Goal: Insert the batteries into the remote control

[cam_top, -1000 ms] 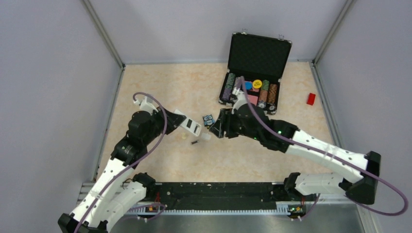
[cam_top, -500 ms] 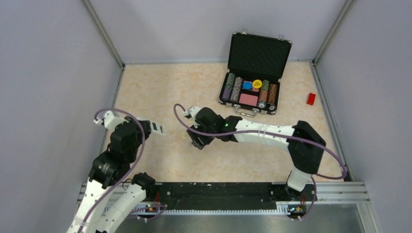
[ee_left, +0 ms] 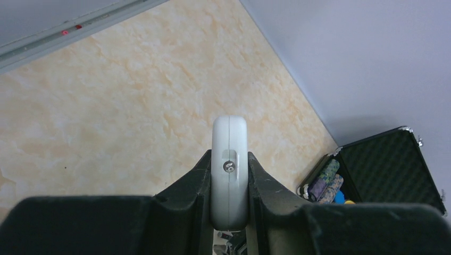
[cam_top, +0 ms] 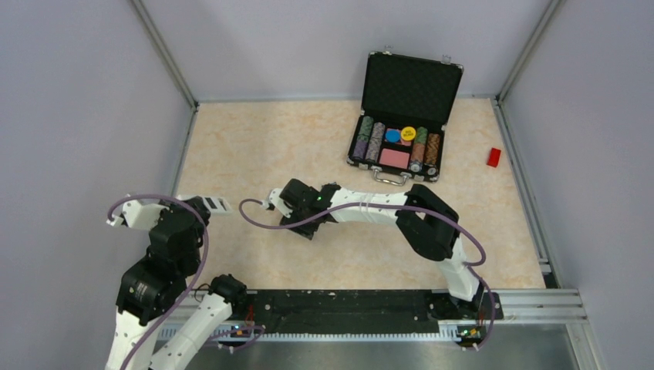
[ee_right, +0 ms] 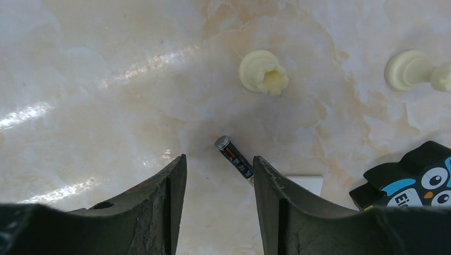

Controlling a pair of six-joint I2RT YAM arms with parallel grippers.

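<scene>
Top: pale marbled tabletop (cam_top: 254, 146), grey walls (cam_top: 77, 116). Open black chip case (cam_top: 407, 116) at back, small red block (cam_top: 493, 156) far rt. Near left edge, left gripper (cam_top: 199, 205) clamps slim white plastic remote (cam_top: 217, 204).

Left wrist: remote edge-on, pinched tight.

Right wrist: right gripper (ee_right: 219, 175) jaws part-open astride thin dark battery (ee_right: 234, 158) lying on tabletop; cream pegs (ee_right: 263, 71) beyond.

Vs half a sec ago: left arm drew back w/ remote, right arm reached further left.
</scene>
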